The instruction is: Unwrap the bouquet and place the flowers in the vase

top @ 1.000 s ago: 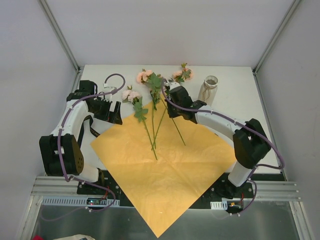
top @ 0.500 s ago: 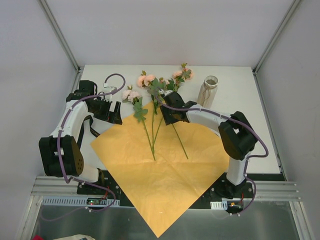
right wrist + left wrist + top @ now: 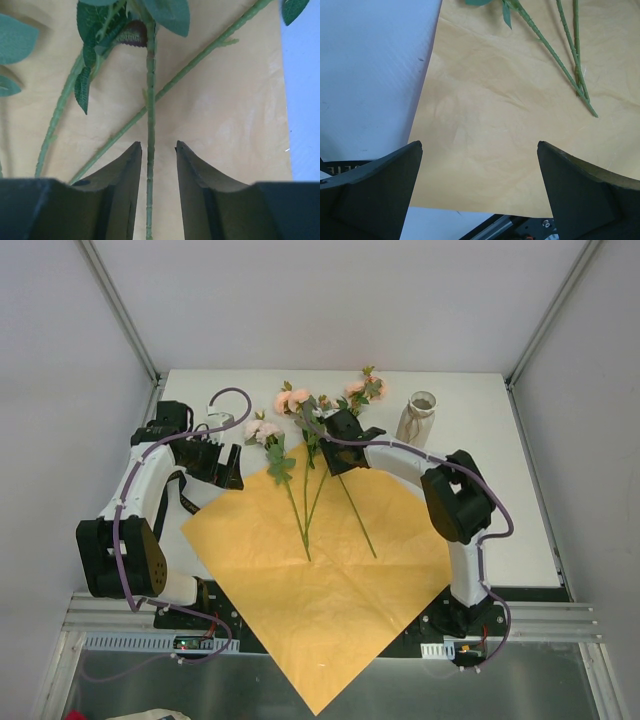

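Standing by the rig, I see the right hand (image 3: 158, 146) low over the paper, its two dark fingers a little apart. One thin green stem runs through the gap, loose and not pinched. That stem belongs to the long-stemmed peach-pink roses with green leaves (image 3: 292, 397), which lie fanned out. Their stems rest on a large square sheet of orange paper (image 3: 330, 580) and their blooms spill past its far corner onto the white tabletop (image 3: 490, 450).

The left hand (image 3: 480, 146) hovers at the sheet's left edge, spread wide and holding nothing. The small pale bottle-shaped vase (image 3: 417, 420) stands upright on bare tabletop, right of the blooms and off the paper.

The sheet's near corner hangs over the grey metal rail (image 3: 560, 625) at the front. Plain pale grey walls (image 3: 330, 300) close in the far side.
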Motion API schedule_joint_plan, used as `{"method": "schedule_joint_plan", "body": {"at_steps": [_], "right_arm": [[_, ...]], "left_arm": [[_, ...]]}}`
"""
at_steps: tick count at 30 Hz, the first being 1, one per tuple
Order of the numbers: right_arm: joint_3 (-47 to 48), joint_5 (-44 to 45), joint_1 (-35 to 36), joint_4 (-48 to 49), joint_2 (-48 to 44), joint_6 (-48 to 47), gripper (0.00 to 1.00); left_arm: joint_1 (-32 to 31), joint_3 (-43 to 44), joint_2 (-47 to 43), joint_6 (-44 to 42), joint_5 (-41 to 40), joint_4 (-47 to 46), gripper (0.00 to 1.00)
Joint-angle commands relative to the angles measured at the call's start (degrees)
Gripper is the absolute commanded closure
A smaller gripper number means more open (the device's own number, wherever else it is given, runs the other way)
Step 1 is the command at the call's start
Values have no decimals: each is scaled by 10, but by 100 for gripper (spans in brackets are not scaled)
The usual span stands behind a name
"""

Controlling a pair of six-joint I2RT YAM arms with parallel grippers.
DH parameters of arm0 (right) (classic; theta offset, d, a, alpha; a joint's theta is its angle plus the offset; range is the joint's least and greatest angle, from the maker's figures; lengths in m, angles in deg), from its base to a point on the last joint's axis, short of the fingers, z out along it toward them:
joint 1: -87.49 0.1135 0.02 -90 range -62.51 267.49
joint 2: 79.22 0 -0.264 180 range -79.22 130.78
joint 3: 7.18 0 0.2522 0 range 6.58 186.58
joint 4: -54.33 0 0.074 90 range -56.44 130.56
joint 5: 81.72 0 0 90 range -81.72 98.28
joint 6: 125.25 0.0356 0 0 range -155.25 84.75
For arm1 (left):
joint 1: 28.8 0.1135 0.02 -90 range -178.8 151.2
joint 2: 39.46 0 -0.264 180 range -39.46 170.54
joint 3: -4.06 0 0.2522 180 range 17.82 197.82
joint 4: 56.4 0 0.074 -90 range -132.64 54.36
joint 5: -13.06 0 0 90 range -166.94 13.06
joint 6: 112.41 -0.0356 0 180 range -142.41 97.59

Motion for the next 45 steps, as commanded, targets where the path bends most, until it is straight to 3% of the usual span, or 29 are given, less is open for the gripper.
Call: {"method": "schedule_joint_plan", "body": {"at_steps": [1, 5, 6, 7, 15, 20, 23, 30, 32, 37, 45], "right_arm": [[24, -34, -5, -26, 17, -34, 66], [31, -55, -10, -20, 14, -38, 87], [38, -55, -10, -20, 11, -35, 97], [42, -55, -11, -19, 3, -35, 99], [93, -21, -15, -12, -70, -28, 99], [180, -17, -49, -10, -120, -16, 99], [201, 0, -60, 41, -161, -23, 99], [98, 5, -92, 398, -277, -97, 99], [91, 8, -109, 457, -296, -104, 99], [97, 27, -139, 483, -321, -120, 99], [2, 77, -165, 530, -374, -182, 99]], "left_arm": [[6, 5, -16, -11, 7, 22, 1], [7, 10, -16, -18, 19, 40, 1], [6, 10, -16, -16, 17, 40, 1], [7, 9, -16, -15, 12, 40, 1], [7, 13, -37, -1, -9, 40, 1], [20, 29, -48, 22, -2, 46, 1], [26, 30, -54, 25, -1, 47, 1], [28, 15, -83, 24, -7, 49, 1], [29, 8, -90, 20, -6, 48, 1], [28, -4, -100, 14, -5, 50, 1], [28, -14, -116, 9, -12, 52, 1]]}}
